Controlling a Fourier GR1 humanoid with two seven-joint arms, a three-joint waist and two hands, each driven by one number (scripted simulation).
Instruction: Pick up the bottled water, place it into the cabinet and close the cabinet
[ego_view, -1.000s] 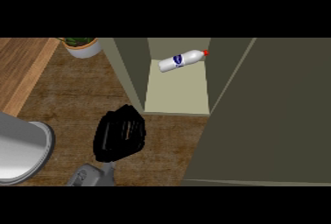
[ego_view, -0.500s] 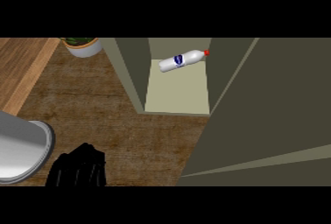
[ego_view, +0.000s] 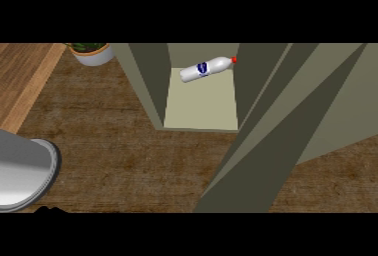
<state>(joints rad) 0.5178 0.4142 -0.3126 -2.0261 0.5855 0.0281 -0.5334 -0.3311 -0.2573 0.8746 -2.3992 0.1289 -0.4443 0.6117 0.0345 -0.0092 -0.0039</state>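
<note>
The bottled water (ego_view: 208, 68), white with a blue label and a red cap, lies on its side at the back of the cabinet's shelf (ego_view: 201, 107). The cabinet's olive door (ego_view: 269, 140) stands open to the right of the opening, running from the upper right down to the lower middle. Only a black sliver of my left hand (ego_view: 49, 210) shows at the lower edge, far from the bottle and touching nothing visible. My right hand does not show.
A potted plant (ego_view: 90, 51) in a white pot stands at the upper left. A grey round vessel (ego_view: 22, 172) sits at the left edge. A lighter wooden strip (ego_view: 26, 80) borders the dark wooden counter (ego_view: 125, 155).
My left hand has drawn back from in front of the cabinet down to the lower edge, almost out of view. The door's lower corner has shifted slightly left. The bottle has not moved.
</note>
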